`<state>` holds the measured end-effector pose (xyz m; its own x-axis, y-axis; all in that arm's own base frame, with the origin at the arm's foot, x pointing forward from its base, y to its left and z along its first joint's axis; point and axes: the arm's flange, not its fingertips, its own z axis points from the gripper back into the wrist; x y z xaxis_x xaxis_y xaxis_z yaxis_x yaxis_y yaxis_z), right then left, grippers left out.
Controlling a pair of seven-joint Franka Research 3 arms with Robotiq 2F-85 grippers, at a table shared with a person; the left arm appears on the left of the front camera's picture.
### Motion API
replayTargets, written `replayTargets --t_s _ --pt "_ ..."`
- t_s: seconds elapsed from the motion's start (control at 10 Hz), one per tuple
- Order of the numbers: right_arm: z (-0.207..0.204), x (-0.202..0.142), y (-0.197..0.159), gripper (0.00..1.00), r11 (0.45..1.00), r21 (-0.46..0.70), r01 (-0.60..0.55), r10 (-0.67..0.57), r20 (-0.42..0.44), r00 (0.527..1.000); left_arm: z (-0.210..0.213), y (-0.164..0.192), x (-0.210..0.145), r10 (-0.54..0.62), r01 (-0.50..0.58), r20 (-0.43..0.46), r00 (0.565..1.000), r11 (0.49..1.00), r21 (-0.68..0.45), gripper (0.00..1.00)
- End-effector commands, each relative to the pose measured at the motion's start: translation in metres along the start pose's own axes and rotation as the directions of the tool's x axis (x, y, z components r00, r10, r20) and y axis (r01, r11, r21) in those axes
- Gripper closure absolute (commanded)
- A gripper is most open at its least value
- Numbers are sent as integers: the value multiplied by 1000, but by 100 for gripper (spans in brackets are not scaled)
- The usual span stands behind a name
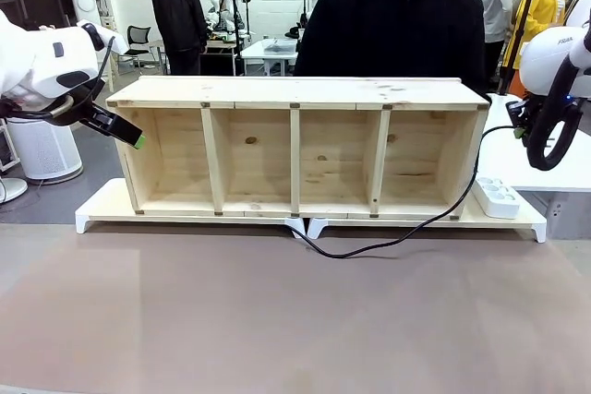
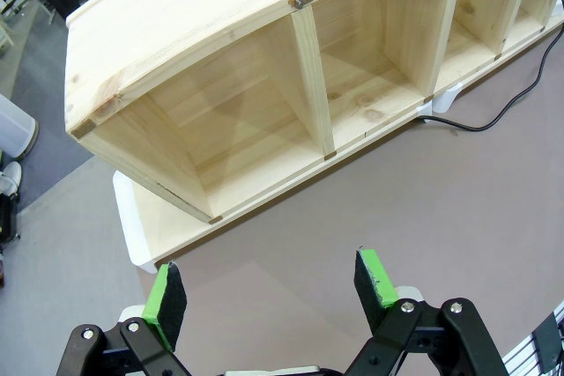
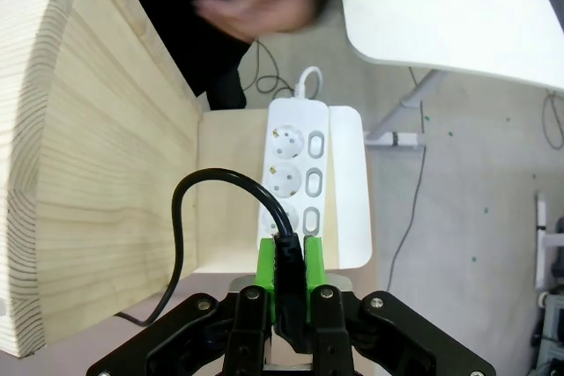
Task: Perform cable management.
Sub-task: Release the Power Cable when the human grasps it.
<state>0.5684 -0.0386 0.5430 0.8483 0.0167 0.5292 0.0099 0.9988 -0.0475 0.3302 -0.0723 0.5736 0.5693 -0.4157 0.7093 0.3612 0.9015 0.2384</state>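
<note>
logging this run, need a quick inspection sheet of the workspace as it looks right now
Surface: brown table top, light wooden platform at its far edge.
Job's things: black cable runs from the platform's middle, across the table, up past the shelf's right end to the right gripper.
Clutter: four-bay wooden shelf unit on its side, bays hold nothing; white power strip on the platform's right end, its three visible sockets free.
Grippers: left gripper open, above the table near the shelf's left end; right gripper shut on the cable's plug end, above the strip.
Cables: the strip's white lead.
Surroundings: a person's hand blurred behind the shelf; white side table.
</note>
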Motion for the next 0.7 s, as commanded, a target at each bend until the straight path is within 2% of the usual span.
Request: replayTargets --t_s 0.0,0.6 --pt "2 -2 0 84 1000 0 -1 1 3 1000 -1 0 0 -6 6 1 1000 1000 3 0" --pt "2 -2 0 84 1000 0 -1 1 3 1000 -1 0 0 -6 6 1 1000 1000 3 0"
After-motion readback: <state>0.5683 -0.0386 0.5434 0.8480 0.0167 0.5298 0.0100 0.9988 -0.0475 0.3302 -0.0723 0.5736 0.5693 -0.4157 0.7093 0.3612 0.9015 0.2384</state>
